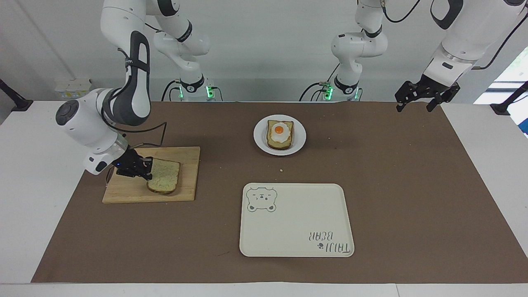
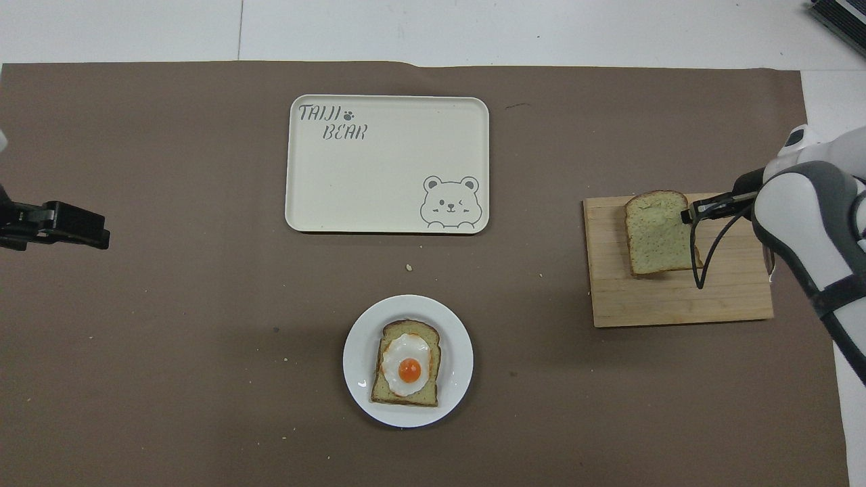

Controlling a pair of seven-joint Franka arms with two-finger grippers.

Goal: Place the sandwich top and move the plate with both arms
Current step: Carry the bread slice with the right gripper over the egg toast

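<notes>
Right hand (image 1: 145,168) pinching sandwich top (image 1: 164,180) by its edge, lifted just off the cutting board (image 1: 187,173) at the right arm's end. Destined for egg toast (image 1: 279,134) on plate (image 1: 259,140), mid-table. Left hand (image 1: 417,100) waiting wide, empty, above its table end.

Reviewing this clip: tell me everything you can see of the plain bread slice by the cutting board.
The sandwich top is one pale, green-speckled slice with a brown crust and a rounded top edge. The right gripper is shut on its edge and holds it just above the wooden cutting board, at the right arm's end of the table. It hangs roughly flat, slightly tilted, casting a shadow on the board. Whether its low edge touches the board is unclear.
</notes>
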